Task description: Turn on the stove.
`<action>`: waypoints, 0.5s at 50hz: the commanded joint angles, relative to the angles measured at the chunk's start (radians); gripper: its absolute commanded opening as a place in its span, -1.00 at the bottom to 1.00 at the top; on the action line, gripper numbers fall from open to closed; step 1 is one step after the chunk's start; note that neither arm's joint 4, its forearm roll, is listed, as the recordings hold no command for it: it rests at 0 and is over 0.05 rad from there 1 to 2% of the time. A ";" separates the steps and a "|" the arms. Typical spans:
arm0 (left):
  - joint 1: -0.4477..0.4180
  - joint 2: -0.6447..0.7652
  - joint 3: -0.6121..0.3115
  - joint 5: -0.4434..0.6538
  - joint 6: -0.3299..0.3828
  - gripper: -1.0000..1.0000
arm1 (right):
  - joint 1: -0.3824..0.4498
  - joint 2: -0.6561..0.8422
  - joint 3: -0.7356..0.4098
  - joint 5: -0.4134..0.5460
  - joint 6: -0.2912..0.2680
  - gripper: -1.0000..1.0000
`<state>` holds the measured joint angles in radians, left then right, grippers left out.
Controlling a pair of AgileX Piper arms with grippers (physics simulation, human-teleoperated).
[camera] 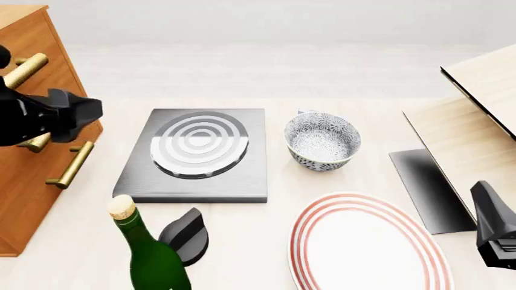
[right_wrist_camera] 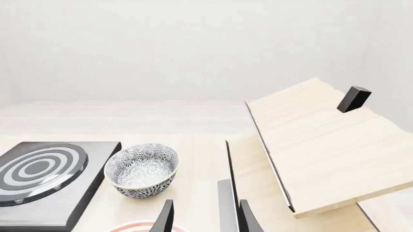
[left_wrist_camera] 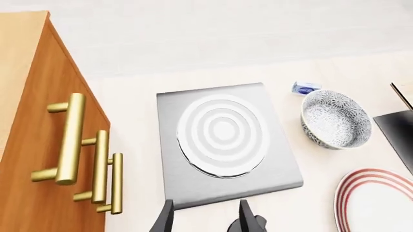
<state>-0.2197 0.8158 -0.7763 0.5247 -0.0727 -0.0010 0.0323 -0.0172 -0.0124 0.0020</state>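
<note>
A wooden cabinet (camera: 28,151) with 3 brass bar handles (left_wrist_camera: 67,140) stands at the table's left edge. A blue-and-white patterned bowl (camera: 322,140) sits upright on the table, with a small blue object (left_wrist_camera: 305,87) just behind it. Nearer the camera lies a white plate (camera: 367,244) with red rings around its rim. A green glass bottle (camera: 147,254) with a cork stopper stands upright at the near left. At the right, a tilted light wooden board (right_wrist_camera: 322,145) rises above a dark flat panel (camera: 427,187).
</note>
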 commanded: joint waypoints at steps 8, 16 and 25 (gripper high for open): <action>-0.020 -0.139 0.076 -0.066 0.051 1.00 | 0.000 0.000 0.000 0.000 0.000 1.00; -0.034 -0.215 0.147 -0.137 0.095 1.00 | 0.000 0.000 0.000 0.000 0.000 1.00; -0.046 -0.300 0.238 -0.223 0.115 1.00 | 0.000 0.000 0.000 0.000 0.000 1.00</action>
<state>-0.2531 0.6074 -0.6236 0.3827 0.0071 -0.0010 0.0322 -0.0172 -0.0123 0.0020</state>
